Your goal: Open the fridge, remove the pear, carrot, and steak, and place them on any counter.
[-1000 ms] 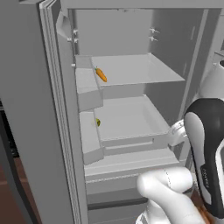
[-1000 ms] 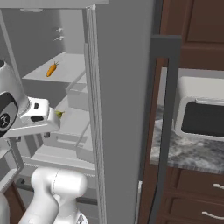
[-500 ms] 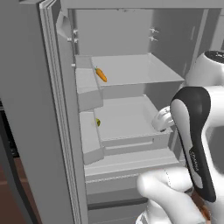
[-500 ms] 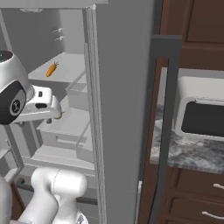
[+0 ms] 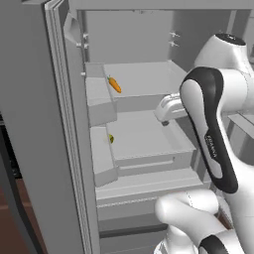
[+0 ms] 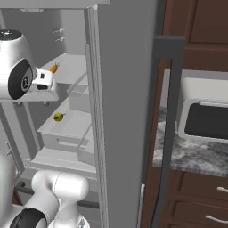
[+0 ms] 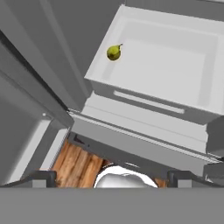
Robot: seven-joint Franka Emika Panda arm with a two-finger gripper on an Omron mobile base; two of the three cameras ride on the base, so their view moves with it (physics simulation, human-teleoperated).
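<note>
- While the fridge (image 5: pixel 44 124) stands with its door wide open, the pale shelves inside show.
- The gripper (image 5: pixel 166 110) hangs in front of the fridge, at a height between the top shelf and the shelf below. Its jaws are wide open and hold nothing.
- The carrot (image 5: pixel 114 84) lies on the top shelf, near the left wall. In the right base view it (image 6: pixel 54 68) peeks out just past the hand.
- The pear (image 7: pixel 113 52) sits on the lower shelf, near the middle of its left edge as the hand view shows it. It is well apart from the gripper.
- The pear (image 6: pixel 59 117) also shows as a small yellow-green spot in the right base view.
- The counter (image 6: pixel 187 153) is to the right of the fridge, with a microwave (image 6: pixel 205 116) on it and brown drawers (image 6: pixel 196 196) below.
- I cannot see the steak well enough to say where it is.
</note>
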